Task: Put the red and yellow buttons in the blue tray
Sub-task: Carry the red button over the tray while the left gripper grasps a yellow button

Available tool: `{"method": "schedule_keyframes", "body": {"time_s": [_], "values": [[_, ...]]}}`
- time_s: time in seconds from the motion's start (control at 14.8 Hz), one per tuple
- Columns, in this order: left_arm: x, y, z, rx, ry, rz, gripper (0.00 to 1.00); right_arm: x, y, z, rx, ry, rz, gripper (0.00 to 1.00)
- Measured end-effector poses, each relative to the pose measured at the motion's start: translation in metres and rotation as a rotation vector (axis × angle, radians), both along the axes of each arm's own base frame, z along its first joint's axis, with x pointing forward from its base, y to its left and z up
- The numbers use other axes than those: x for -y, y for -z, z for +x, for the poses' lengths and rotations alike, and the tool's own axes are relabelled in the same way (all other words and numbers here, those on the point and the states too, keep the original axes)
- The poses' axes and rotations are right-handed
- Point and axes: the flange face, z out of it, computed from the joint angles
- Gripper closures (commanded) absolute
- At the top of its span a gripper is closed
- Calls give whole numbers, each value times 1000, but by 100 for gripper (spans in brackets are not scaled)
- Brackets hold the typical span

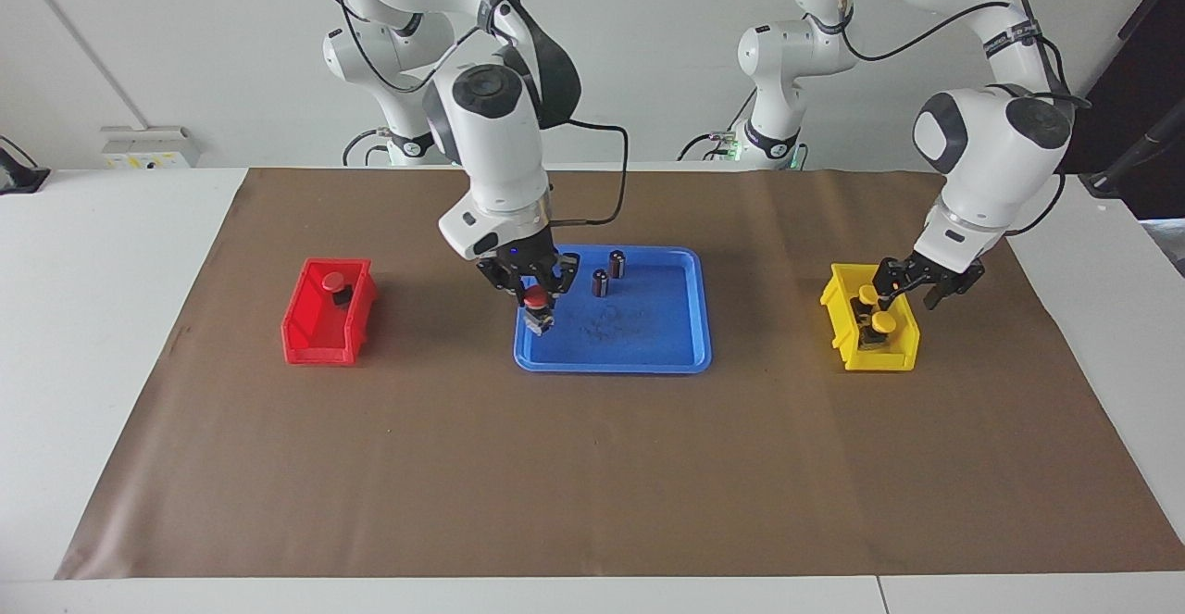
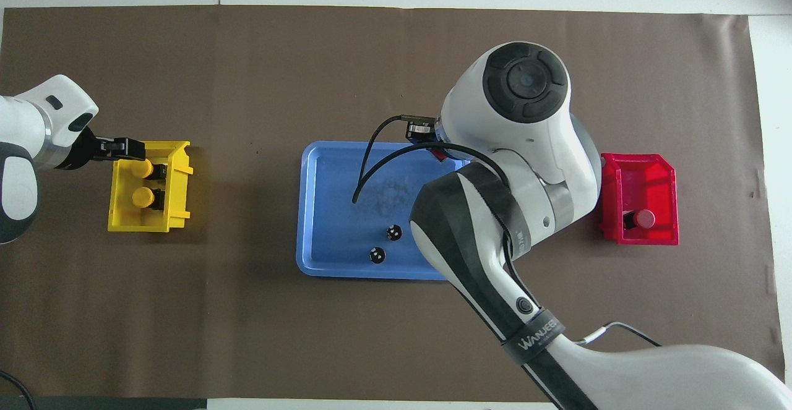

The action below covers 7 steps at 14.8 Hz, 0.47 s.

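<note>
My right gripper [image 1: 537,302] is shut on a red button [image 1: 535,297] and holds it upright, high over the corner of the blue tray [image 1: 648,347] toward the right arm's end. In the overhead view the right arm hides most of this button; a bit of it shows over the tray [image 2: 334,212]. A second red button [image 1: 333,282] [image 2: 643,219] lies in the red bin [image 1: 315,341] [image 2: 637,172]. Two yellow buttons [image 1: 884,322] [image 2: 143,196] sit in the yellow bin [image 1: 841,304] [image 2: 179,187]. My left gripper [image 1: 912,292] [image 2: 132,148] is open just above that bin.
Two dark capless cylinders [image 1: 617,263] [image 2: 393,232] stand in the blue tray on its side nearer the robots. A brown mat [image 1: 592,466] covers the table. The red bin is toward the right arm's end, the yellow bin toward the left arm's end.
</note>
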Motion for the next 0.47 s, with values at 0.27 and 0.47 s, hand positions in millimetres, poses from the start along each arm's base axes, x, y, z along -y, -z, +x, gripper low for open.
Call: {"method": "schedule_keyframes", "body": {"time_s": [0.27, 0.47], "values": [[0, 22, 6, -14, -4, -1, 27, -31, 45, -4, -24, -19, -12, 74], [1, 33, 2, -31, -3, -1, 27, -48, 71, -14, -57, -23, -31, 74]]}}
